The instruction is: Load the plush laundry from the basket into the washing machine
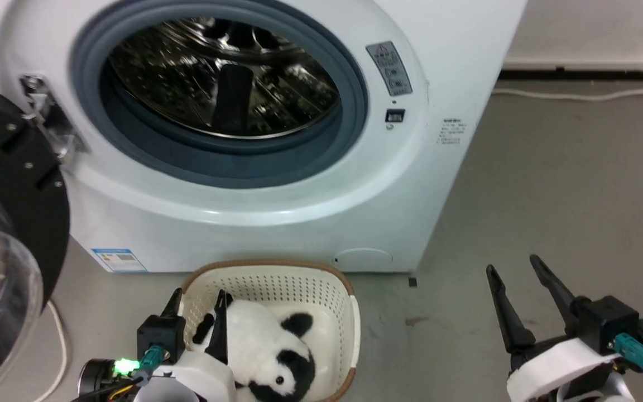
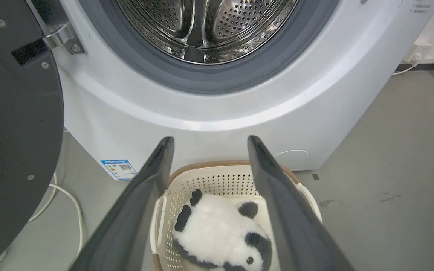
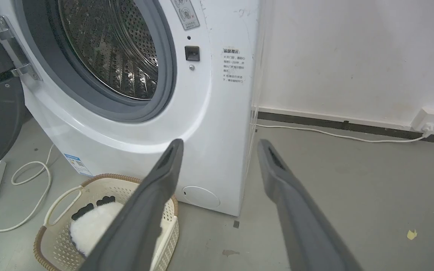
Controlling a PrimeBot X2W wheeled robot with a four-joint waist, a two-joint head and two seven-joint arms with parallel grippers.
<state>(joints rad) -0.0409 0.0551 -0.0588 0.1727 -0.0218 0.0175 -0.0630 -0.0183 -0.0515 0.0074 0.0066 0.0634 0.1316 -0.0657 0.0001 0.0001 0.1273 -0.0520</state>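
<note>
The left gripper, two long dark fingers spread and holding nothing, hangs over the near left end of the cream perforated oval basket with a brown woven-look rim, apparently lined up to come down on the fluffy black-and-white panda soft toy lying inside on its bottom. The basket sits on the grey floor just before the large white front-loading washing machine, so the lift to the shiny steel drum looks short. The black-framed domed door stands swung wide at the left, crowding that side. The right gripper, also parted and empty, waits well apart over bare floor, where room is ample.
</note>
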